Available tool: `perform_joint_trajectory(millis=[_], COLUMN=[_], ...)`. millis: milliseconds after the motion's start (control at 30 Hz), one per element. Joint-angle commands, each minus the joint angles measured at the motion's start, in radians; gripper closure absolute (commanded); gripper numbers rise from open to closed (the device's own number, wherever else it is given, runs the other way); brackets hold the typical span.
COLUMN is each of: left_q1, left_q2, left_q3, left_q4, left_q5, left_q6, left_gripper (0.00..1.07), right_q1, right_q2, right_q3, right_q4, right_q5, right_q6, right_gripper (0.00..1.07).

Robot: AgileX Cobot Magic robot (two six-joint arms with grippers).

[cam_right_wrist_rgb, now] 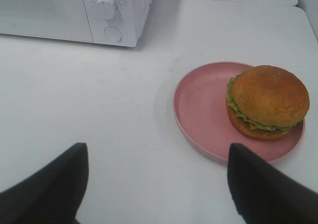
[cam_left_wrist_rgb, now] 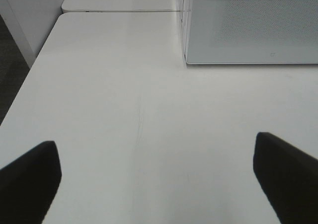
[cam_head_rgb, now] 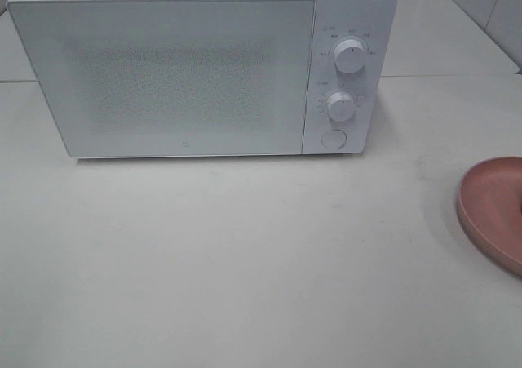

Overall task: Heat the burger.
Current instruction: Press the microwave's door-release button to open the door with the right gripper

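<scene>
Burger [cam_right_wrist_rgb: 267,102] sits just ahead of my right fingers [cam_right_wrist_rgb: 54,184], which are spread wide and grip nothing. It rests bun up on a plate [cam_right_wrist_rgb: 198,105], on the side away from the microwave [cam_right_wrist_rgb: 74,10]. The microwave stands farther ahead of those fingers, door closed. My left fingers [cam_left_wrist_rgb: 30,179] are spread wide too, over bare table [cam_left_wrist_rgb: 149,110], with the microwave's front corner well ahead of them.

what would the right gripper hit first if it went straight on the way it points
Probably the bare table, just beside the pink plate holding the burger; the open right gripper tilts downward, though depth is unclear.
</scene>
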Motion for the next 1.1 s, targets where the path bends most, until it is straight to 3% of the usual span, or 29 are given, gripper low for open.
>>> perform_joint_trajectory(millis=[33,1100], left_q1=[-0.004,-0.004], left_q2=[-0.028,-0.028], left_q3=[0.003,0.003], left_q4=[-0.003,-0.003], left_q5=[-0.01,-0.01], left_q6=[-0.003,-0.003], left_gripper=[0.09,0.09], right_q1=[0.003,0.003], right_q2=[0.019,0.489], right_q3=[-0.023,-0.032], right_q4=[0.0,0.0], right_q5=[-0.024,-0.462], right_q6=[0.01,0.01], right_gripper=[0.32,0.32])
